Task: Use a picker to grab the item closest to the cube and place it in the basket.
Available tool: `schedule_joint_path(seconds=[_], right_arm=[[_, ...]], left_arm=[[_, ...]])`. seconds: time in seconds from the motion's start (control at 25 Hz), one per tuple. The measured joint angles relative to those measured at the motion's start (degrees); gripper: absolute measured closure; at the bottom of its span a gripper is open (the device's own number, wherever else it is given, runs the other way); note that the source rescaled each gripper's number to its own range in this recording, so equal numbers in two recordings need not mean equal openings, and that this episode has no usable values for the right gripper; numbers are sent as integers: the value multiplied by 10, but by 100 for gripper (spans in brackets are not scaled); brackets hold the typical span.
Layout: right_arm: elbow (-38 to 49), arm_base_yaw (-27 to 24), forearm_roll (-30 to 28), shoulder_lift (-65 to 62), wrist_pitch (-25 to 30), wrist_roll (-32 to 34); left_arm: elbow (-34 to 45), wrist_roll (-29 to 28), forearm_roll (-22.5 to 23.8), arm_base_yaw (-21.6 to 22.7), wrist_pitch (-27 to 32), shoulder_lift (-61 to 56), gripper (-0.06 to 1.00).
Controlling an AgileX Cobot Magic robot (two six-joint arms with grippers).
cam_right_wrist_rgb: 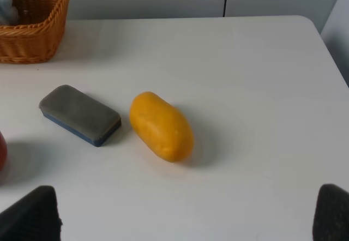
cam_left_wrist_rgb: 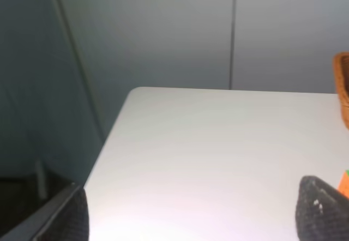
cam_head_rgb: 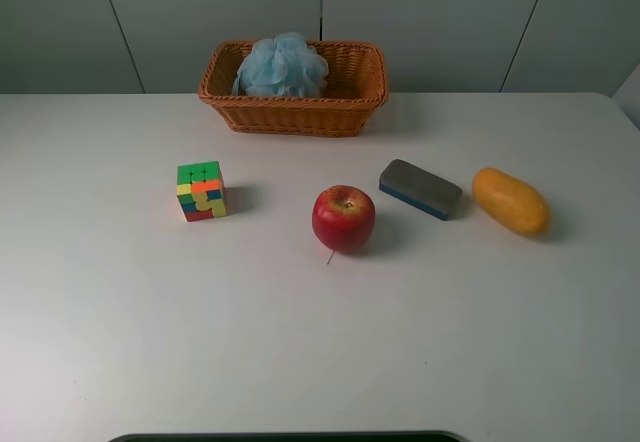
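At frame centre, the round red apple [cam_head_rgb: 343, 218] sits nearest the multicoloured puzzle cube [cam_head_rgb: 201, 191], below the woven wicker basket [cam_head_rgb: 293, 109]. We judge our right gripper [cam_right_wrist_rgb: 185, 219] nearer; both grippers spread wide, empty.

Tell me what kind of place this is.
Probably a lab or test bench, not a home: a bare white table against plain grey wall panels, with unrelated items laid out, a puzzle cube, apple and wicker basket.

Bare worktop [cam_head_rgb: 300, 342] lies open in front of the row. The apple [cam_head_rgb: 343, 218] sits clear of the cube [cam_head_rgb: 201, 191], but the eraser [cam_head_rgb: 420, 189] crowds its right; a blue puff [cam_head_rgb: 283, 65] fills part of the basket [cam_head_rgb: 295, 114].
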Motion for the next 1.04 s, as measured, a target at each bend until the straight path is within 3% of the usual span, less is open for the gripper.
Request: schedule_joint_path(seconds=[0.2, 0.4, 0.52, 1.04], right_arm=[[0, 0, 0, 0, 0, 0], [0, 0, 0, 0, 0, 0], [0, 0, 0, 0, 0, 0], [0, 0, 0, 0, 0, 0]], left_arm=[[85, -4, -11, 0, -5, -48, -3], [152, -13, -35, 0, -51, -50, -3], [187, -12, -40, 0, -39, -51, -3], [192, 0, -47, 0, -37, -51, -3]])
